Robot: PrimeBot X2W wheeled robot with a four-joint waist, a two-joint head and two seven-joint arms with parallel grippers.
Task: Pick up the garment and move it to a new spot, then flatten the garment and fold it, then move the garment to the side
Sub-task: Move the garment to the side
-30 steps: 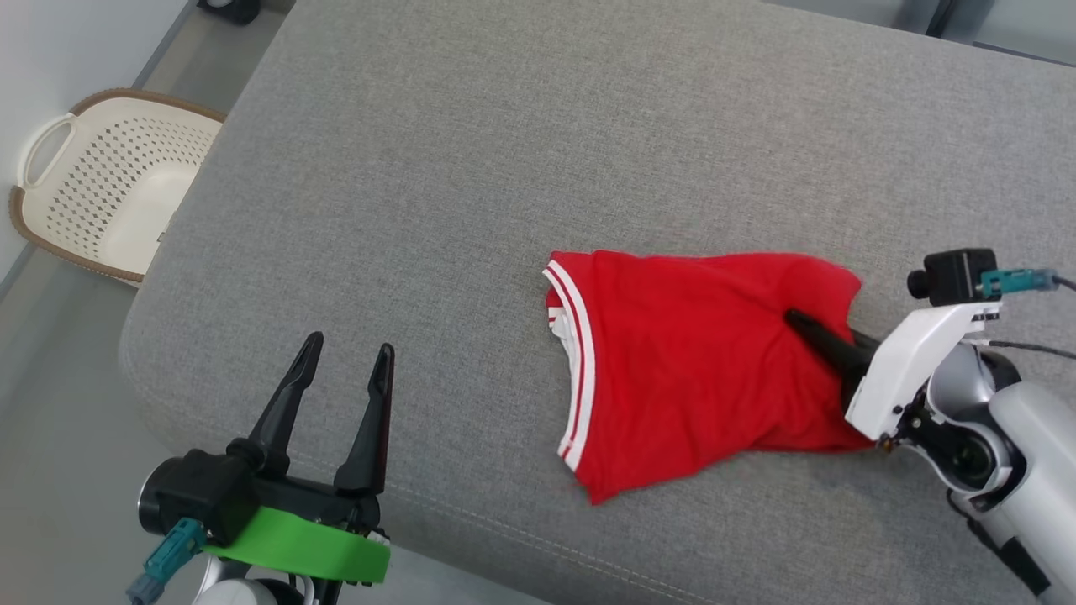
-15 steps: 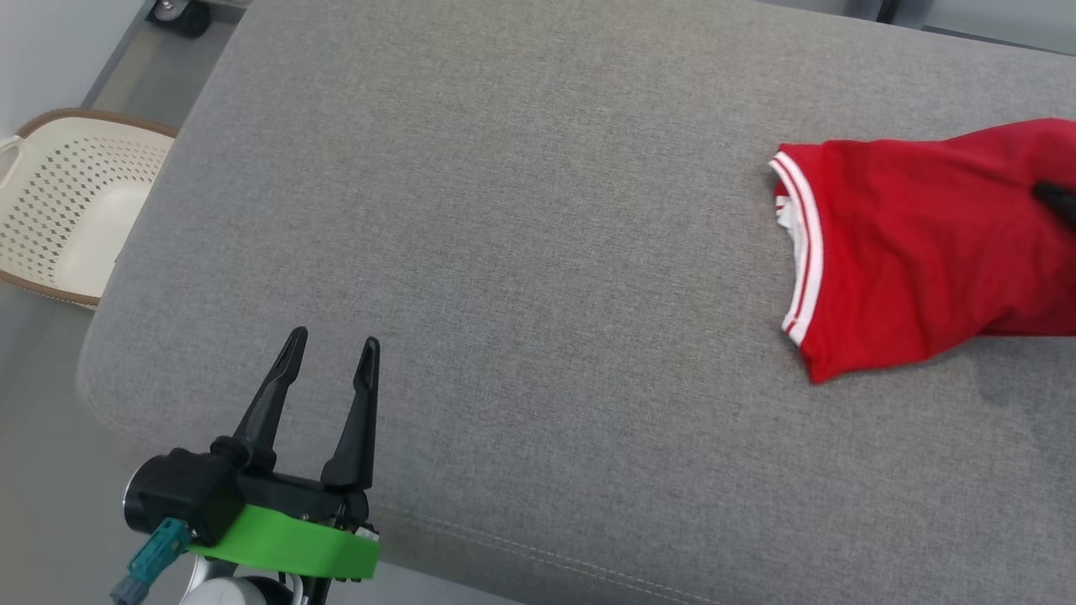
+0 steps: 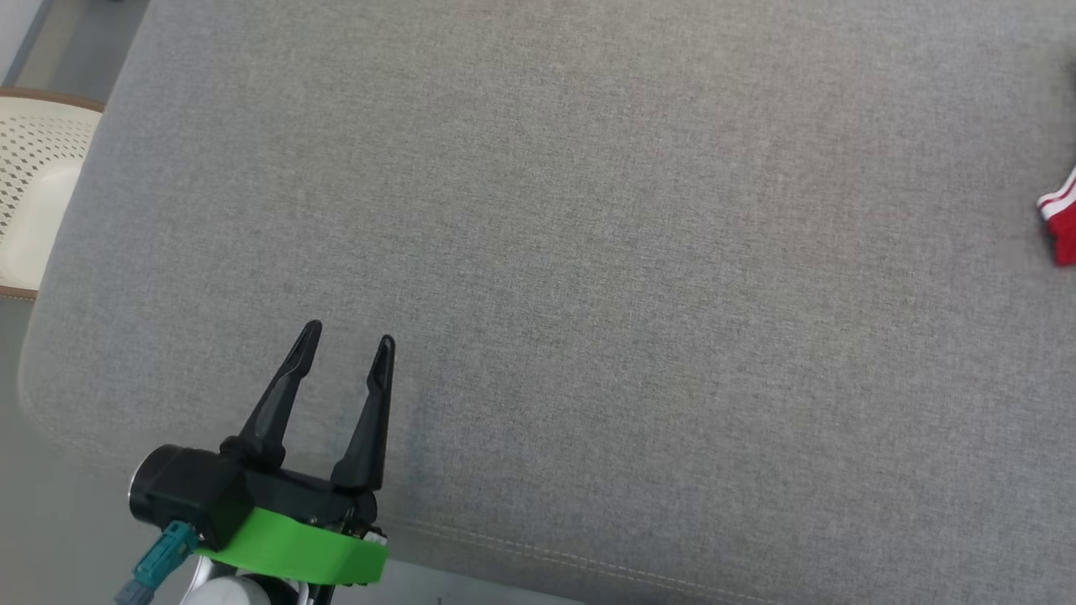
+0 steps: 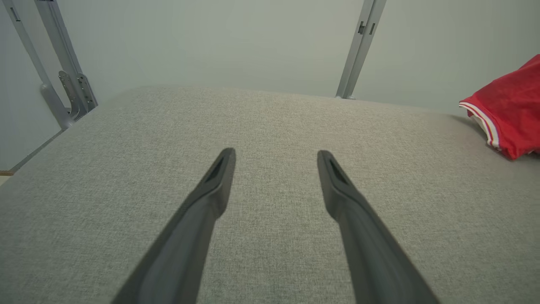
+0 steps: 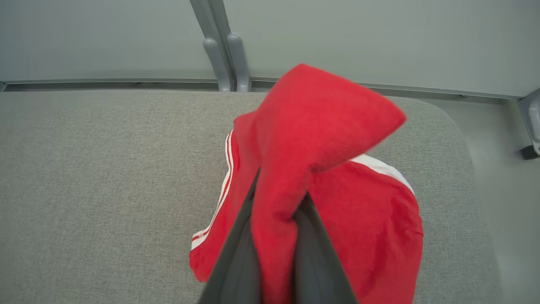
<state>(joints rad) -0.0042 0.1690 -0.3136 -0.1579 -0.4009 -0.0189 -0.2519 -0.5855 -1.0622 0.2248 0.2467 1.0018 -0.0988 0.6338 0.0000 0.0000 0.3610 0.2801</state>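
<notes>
1. At 7 o'clock in head view, found left gripper [image 3: 349,334] over cushion [image 3: 588,210], fingers spread wide, gripping nothing.
2. At 3 o'clock, at the frame's edge, spotted a sliver of garment [image 3: 1063,227], red with white stripes.
3. Through right wrist view, saw right gripper [image 5: 280,190] with fingers pinching a red fold, bunched cloth peaking toward 12 o'clock, striped hem trailing toward 7 o'clock over cushion.
4. At 9 o'clock in head view, noted basket [image 3: 34,168] beside cushion.
</notes>
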